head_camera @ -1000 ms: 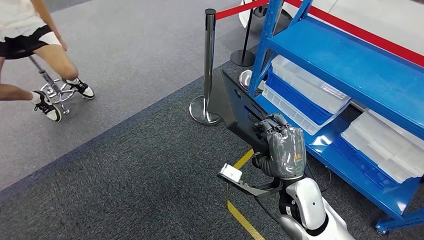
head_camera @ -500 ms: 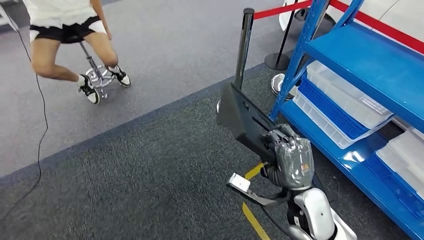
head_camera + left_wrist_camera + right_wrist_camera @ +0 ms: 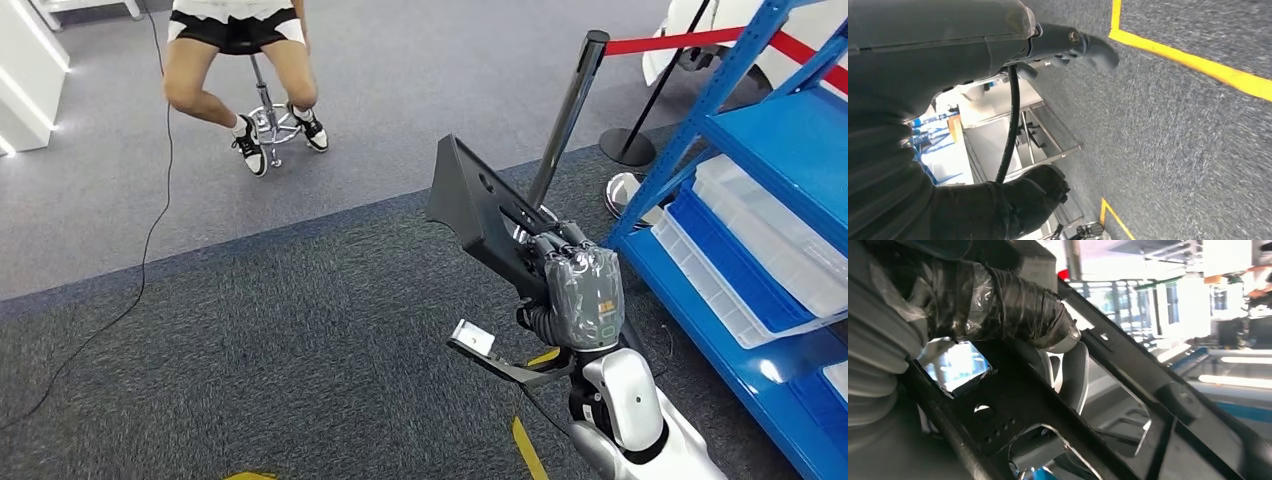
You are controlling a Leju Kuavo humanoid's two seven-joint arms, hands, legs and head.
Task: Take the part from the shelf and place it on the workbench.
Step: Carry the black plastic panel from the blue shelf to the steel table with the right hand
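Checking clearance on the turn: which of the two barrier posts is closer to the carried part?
The leaning chrome post right behind the black part in the right hand; the other, a thin dark post, stands farther back by the blue shelf.

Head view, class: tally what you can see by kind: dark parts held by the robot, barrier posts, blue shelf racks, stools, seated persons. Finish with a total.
Dark part, held in the right hand: 1
Barrier posts: 2
Blue shelf rack: 1
Stool: 1
Seated person: 1
Total: 6
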